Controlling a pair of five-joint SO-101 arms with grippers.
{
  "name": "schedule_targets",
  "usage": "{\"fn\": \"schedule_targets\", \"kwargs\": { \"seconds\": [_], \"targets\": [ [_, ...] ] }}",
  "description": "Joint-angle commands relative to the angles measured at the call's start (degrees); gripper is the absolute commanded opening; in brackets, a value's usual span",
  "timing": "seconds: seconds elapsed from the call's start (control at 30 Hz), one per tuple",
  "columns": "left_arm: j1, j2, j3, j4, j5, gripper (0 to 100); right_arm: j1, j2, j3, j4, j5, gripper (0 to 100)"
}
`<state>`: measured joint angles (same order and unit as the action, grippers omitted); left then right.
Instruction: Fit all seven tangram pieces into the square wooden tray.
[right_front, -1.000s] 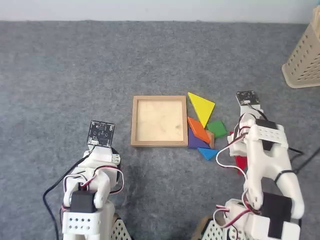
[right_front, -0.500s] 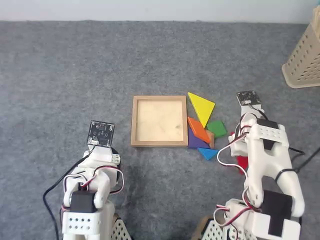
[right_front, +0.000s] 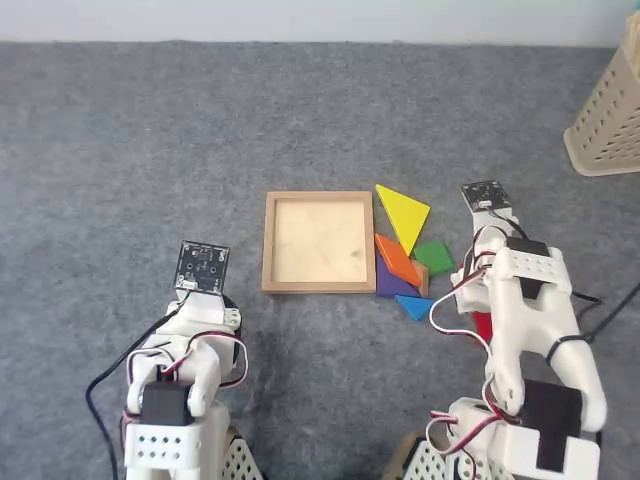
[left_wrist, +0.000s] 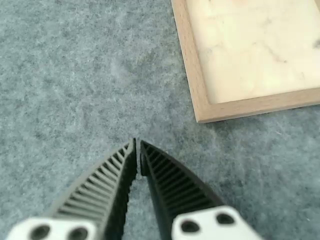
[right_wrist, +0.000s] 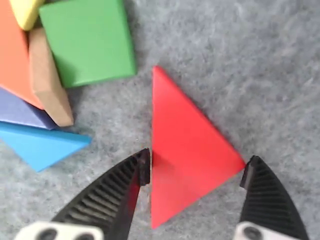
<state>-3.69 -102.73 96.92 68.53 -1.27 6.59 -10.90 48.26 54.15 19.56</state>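
Observation:
The square wooden tray (right_front: 319, 241) sits mid-table with nothing in it; its corner (left_wrist: 210, 107) appears in the left wrist view. To its right lie the yellow triangle (right_front: 402, 215), orange piece (right_front: 396, 259), green square (right_front: 434, 256), purple piece (right_front: 388, 282), plain wood piece (right_front: 423, 278) and blue triangle (right_front: 415, 306). The red triangle (right_wrist: 187, 150) lies flat on the carpet, and my right gripper (right_wrist: 196, 167) is open with one fingertip at each side of it. My left gripper (left_wrist: 137, 146) is shut and holds nothing, over bare carpet in front of the tray's near left corner.
A cream slatted basket (right_front: 610, 110) stands at the far right edge. Grey carpet (right_front: 150, 150) covers the table, with free room left of and behind the tray. The left arm's base (right_front: 180, 400) is at the front left, and the right arm (right_front: 530, 330) at the front right.
The right arm has shifted slightly left and towards the pieces. The left arm and all the pieces have stayed put.

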Motion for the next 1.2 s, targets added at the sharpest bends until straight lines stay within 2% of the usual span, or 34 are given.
{"fn": "schedule_targets", "kwargs": {
  "seconds": [0.0, 0.67, 0.87, 1.17],
  "targets": [
    [-0.3, -0.2, -0.3, 0.3, 0.5, 1, -0.7, 0.0, -0.3, -0.8, 0.8, 29.2],
    [-0.3, -0.2, -0.3, 0.3, 0.5, 1, -1.1, 0.0, 3.6, -2.6, 3.2, 29.1],
    [-0.3, -0.2, -0.3, 0.3, 0.5, 1, -1.1, 0.0, 3.7, -2.9, 3.1, 19.7],
    [-0.3, -0.2, -0.3, 0.3, 0.5, 1, -0.7, -0.7, 3.3, -2.4, 3.3, 19.5]
  ]
}}
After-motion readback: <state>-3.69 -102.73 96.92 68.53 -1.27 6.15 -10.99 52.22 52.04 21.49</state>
